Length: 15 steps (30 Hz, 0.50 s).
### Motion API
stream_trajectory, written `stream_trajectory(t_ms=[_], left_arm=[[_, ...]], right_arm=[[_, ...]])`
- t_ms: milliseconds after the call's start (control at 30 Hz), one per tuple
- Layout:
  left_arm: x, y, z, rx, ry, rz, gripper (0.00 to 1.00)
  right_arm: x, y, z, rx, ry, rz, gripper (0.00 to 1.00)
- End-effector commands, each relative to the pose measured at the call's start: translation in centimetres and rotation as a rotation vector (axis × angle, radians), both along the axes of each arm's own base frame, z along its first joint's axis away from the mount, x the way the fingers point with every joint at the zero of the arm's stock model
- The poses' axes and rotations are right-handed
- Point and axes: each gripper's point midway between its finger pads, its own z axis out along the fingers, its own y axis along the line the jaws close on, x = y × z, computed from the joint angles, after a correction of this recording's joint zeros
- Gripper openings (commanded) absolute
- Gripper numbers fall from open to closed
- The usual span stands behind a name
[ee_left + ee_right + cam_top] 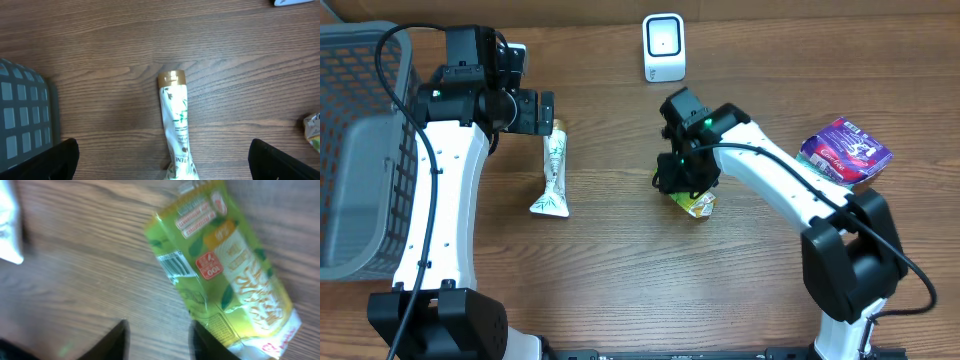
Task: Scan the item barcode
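while the green packet (220,260) lies flat mid-table with its barcode (175,265) up, probably to be turned toward the far white scanner (663,46), the right gripper (162,342) hovers over it, part open and holding nothing. the left gripper (165,162) gapes wide over a tube (176,125) at left.

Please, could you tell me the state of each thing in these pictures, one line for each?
left gripper: open, above the tube.
right gripper: open, above the green packet, holding nothing.
tube: lying flat, gold cap on.
green packet: lying flat, barcode facing up.
purple packet: lying at the right, not held.
scanner: standing upright, far side.
basket: at the left, opening up.
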Motion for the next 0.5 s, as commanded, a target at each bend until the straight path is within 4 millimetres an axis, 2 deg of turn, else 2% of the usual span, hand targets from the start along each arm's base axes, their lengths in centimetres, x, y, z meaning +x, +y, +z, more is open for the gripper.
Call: stream_trajectory(t_ms=[0, 133, 233, 367, 467], left_arm=[[-0.1, 0.1, 1.1, -0.008, -0.030, 0.019, 0.99], [-0.1, 0.1, 1.1, -0.008, -0.030, 0.019, 1.00], [-0.1, 0.1, 1.2, -0.008, -0.030, 0.019, 0.99], [-0.1, 0.1, 1.1, -0.008, -0.030, 0.019, 1.00], [-0.1, 0.1, 1.1, -0.008, -0.030, 0.019, 1.00]], right_arm=[[1.8, -1.2, 6.2, 0.024, -0.187, 0.110, 0.64], [2.7, -4.3, 5.9, -0.063, -0.225, 0.198, 0.89], [2.6, -5.9, 4.6, -0.077, -0.215, 0.285, 1.00], [0.9, -5.3, 3.2, -0.004, -0.190, 0.446, 1.00], [-0.1, -5.4, 1.9, 0.009, -0.171, 0.501, 1.00]])
